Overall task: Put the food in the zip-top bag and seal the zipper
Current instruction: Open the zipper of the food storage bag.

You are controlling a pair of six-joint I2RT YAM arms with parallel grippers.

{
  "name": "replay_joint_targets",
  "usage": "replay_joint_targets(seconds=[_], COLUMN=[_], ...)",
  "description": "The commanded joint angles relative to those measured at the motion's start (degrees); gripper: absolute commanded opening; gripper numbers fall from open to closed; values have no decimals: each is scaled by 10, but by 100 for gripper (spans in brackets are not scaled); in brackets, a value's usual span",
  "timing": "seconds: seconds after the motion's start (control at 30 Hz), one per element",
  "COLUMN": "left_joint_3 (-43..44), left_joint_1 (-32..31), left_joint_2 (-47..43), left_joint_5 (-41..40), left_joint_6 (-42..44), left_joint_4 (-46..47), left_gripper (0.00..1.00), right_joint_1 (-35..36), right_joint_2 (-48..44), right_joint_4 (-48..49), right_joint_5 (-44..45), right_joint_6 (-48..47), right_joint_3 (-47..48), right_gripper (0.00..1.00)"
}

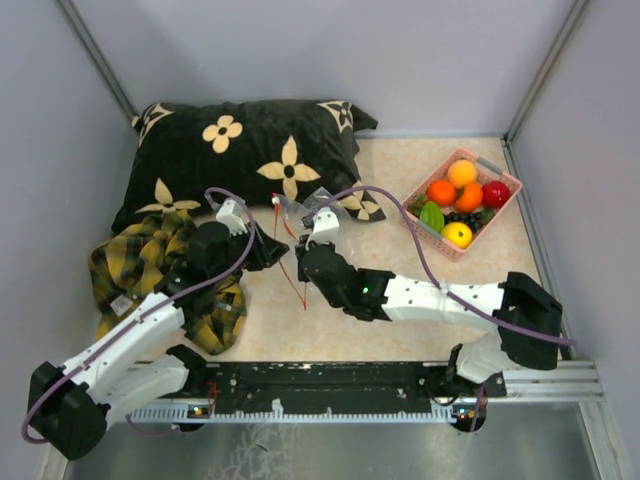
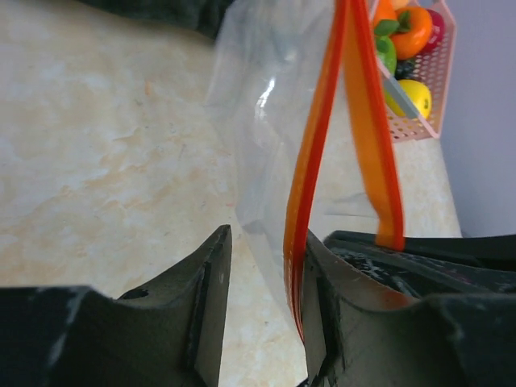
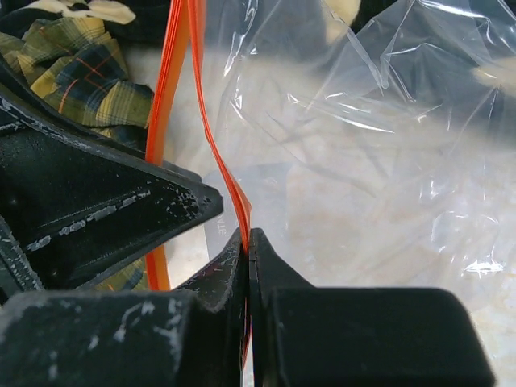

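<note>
The clear zip-top bag [image 1: 305, 213] is held up off the table between my two grippers. Its red-orange zipper [image 1: 291, 262] hangs in two separated strips. My right gripper [image 3: 248, 235] is shut on one zipper strip [image 3: 230, 181], with the crinkly bag [image 3: 363, 145] behind it. My left gripper [image 2: 264, 242] is open; the other zipper strip [image 2: 310, 181] lies against its right finger [image 2: 316, 278], and the bag film [image 2: 266, 121] sits between the jaws. The food [image 1: 456, 200], with oranges, apple, lemon, a green piece and grapes, lies in the pink basket at the right, also in the left wrist view [image 2: 407, 44].
The pink basket [image 1: 420, 225] stands at the right rear. A black flowered pillow [image 1: 240, 150] lies at the back. A yellow-black plaid cloth [image 1: 145, 260] is bunched at the left, under my left arm. Grey walls close in on both sides.
</note>
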Motion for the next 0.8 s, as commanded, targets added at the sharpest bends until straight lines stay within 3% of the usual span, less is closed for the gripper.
replay_joint_targets(seconds=[0.0, 0.2, 0.63, 0.77], left_joint_3=[28, 38, 18, 19], left_joint_1=[-3, -3, -4, -5], left_joint_2=[-1, -3, 41, 40], left_joint_5=[-74, -107, -25, -31], left_joint_6=[42, 59, 31, 41], left_joint_4=[-61, -94, -42, -47], left_gripper=[42, 37, 30, 23], right_joint_1=[5, 5, 5, 5], right_joint_2=[-7, -7, 8, 5], right_joint_4=[10, 8, 4, -4], right_joint_5=[44, 56, 39, 50], right_joint_6=[4, -3, -7, -15], right_joint_3=[31, 30, 45, 51], right_gripper=[0, 0, 0, 0])
